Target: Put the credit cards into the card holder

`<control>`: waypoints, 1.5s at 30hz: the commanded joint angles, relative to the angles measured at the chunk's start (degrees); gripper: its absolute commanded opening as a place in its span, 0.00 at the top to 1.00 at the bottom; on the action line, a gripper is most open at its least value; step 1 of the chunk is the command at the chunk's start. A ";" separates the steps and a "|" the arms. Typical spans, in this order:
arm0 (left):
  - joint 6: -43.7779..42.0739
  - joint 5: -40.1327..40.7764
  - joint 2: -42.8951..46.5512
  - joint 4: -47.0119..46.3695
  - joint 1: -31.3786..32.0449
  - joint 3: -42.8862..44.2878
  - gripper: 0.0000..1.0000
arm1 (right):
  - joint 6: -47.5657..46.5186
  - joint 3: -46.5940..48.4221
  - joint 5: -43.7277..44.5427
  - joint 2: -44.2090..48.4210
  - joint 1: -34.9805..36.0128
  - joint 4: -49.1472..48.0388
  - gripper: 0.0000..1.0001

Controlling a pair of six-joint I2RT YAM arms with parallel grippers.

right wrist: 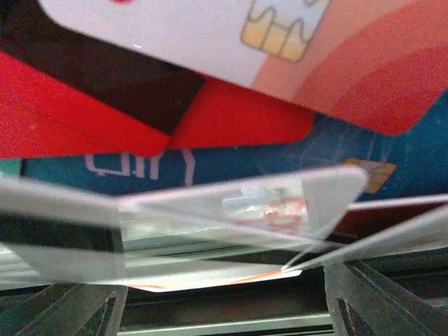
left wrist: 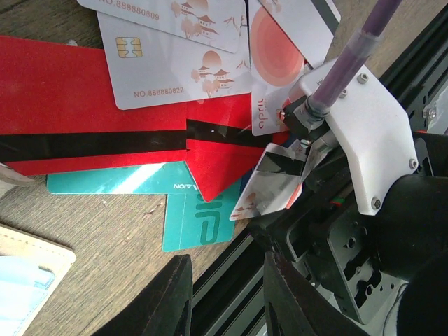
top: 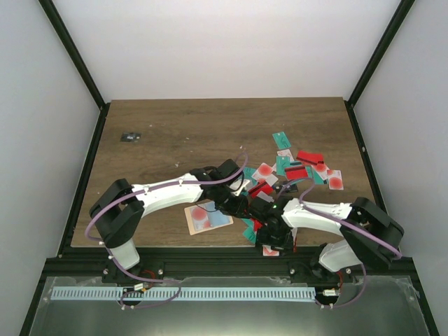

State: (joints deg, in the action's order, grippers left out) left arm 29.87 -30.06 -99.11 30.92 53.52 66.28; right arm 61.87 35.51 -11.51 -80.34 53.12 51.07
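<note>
The beige card holder [top: 208, 218] lies open near the front of the table with a white and red card and a blue card on it. Its corner also shows in the left wrist view [left wrist: 28, 260]. Credit cards [top: 302, 168] are scattered to its right, and more are piled at the table's front edge [left wrist: 126, 133]. My left gripper [left wrist: 227, 297] is open and empty, just above the teal card [left wrist: 199, 217] at that edge. My right gripper [right wrist: 224, 308] has its jaws wide apart. A tilted white card [left wrist: 273, 185] lies between its fingers, short of the right one.
A tiny dark flat object [top: 130, 137] lies at the far left. The black front rail [top: 231, 259] runs in front of both grippers. The two arms nearly touch at the front middle. Black frame posts [top: 84, 161] line the table's sides.
</note>
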 commanded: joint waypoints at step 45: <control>12.91 -11.83 10.40 -23.17 -10.20 -15.11 0.52 | -16.94 20.02 3.24 -0.11 -4.06 3.03 0.48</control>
State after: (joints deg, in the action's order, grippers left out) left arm 40.42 -38.02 -87.55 14.96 43.53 51.42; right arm 47.24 53.15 -6.39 -82.52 49.74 55.53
